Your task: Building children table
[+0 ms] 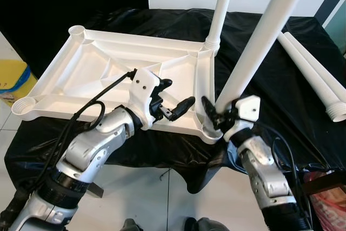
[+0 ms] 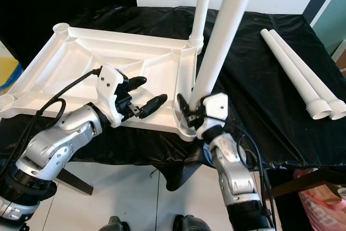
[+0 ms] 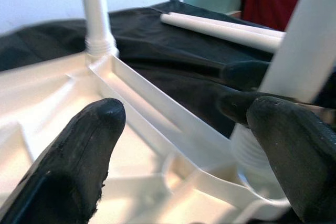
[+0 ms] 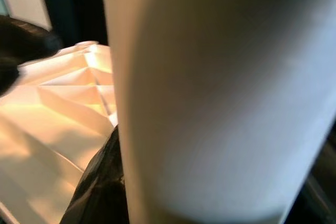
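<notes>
Two grippers: right gripper fingers pinch a white leg; left gripper fingers spread above the tabletop

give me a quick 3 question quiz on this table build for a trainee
1. True or false: the right claw grips the leg at the near right corner socket of the tabletop.
2. How many loose legs lie on the black cloth? A) none B) two C) four
3. Fill in: the left claw is ____ over the tabletop's near edge.

Key: 1 true; 2 B; 3 open. One leg already stands in the far right corner.
</notes>
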`<state>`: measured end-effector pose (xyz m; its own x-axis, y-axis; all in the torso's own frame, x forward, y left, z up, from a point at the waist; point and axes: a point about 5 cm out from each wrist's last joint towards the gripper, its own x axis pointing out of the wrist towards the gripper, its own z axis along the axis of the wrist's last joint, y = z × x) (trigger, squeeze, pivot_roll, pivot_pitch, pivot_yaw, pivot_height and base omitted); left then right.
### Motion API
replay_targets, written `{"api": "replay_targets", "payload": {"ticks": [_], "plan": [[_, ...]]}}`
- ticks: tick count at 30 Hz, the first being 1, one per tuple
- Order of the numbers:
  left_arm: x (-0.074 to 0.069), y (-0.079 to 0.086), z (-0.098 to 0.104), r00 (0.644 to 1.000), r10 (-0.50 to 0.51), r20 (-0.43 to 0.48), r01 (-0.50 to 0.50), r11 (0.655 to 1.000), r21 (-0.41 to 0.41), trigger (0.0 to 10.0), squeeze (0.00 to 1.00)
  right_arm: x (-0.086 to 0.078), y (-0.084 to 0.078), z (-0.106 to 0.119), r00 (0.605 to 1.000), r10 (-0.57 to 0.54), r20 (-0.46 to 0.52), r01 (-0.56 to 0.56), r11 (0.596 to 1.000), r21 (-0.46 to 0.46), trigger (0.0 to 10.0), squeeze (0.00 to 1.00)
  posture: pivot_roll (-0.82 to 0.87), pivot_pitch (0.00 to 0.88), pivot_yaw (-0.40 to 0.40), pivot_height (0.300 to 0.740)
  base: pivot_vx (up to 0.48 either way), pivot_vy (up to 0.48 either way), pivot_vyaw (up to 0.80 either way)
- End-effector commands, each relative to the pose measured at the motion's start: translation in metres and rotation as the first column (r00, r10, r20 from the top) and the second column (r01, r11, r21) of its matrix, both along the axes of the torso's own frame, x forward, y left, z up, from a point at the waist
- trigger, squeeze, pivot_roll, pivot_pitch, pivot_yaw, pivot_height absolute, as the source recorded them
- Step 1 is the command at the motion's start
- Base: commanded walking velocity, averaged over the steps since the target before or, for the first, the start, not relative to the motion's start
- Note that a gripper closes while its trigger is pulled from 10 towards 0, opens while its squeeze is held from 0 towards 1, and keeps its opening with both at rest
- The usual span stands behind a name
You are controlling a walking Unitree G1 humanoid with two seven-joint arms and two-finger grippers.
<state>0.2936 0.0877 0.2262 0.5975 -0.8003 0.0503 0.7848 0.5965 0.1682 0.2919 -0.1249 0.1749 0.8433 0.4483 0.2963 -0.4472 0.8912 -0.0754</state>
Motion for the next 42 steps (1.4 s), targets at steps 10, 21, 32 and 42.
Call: {"api": "replay_targets", "payload": {"ticks": [10, 21, 32, 42], "plan": [[-0.021, -0.025, 0.023, 0.872, -0.485, 0.056, 0.482, 0.874, 0.068, 10.0, 0.00, 0.011, -0.007, 0.015, 0.991, 0.133, 0.013, -0.130, 0.983, -0.133, 10.0, 0.00, 0.03, 0.121, -0.083, 0.740, 0.000, 0.000, 0.00], [-0.033, -0.034, 0.038, 0.760, -0.647, 0.062, 0.639, 0.762, 0.109, 10.0, 0.00, 0.014, -0.006, 0.017, 0.962, 0.267, -0.051, -0.272, 0.940, -0.206, 10.0, 0.00, 0.04, 0.113, -0.101, 0.740, 0.000, 0.000, 0.00], [-0.038, -0.047, 0.040, 0.664, -0.747, 0.044, 0.724, 0.656, 0.212, 10.0, 0.00, 0.024, -0.008, 0.018, 0.916, 0.382, -0.125, -0.402, 0.877, -0.264, 10.0, 0.00, 0.05, 0.099, -0.108, 0.740, 0.000, 0.000, 0.00], [-0.032, -0.060, 0.055, 0.640, -0.765, 0.070, 0.751, 0.642, 0.152, 10.0, 0.00, 0.021, 0.004, 0.022, 0.824, 0.538, -0.178, -0.566, 0.765, -0.306, 10.0, 0.00, 0.05, 0.092, -0.107, 0.740, 0.000, 0.000, 0.00]]}}
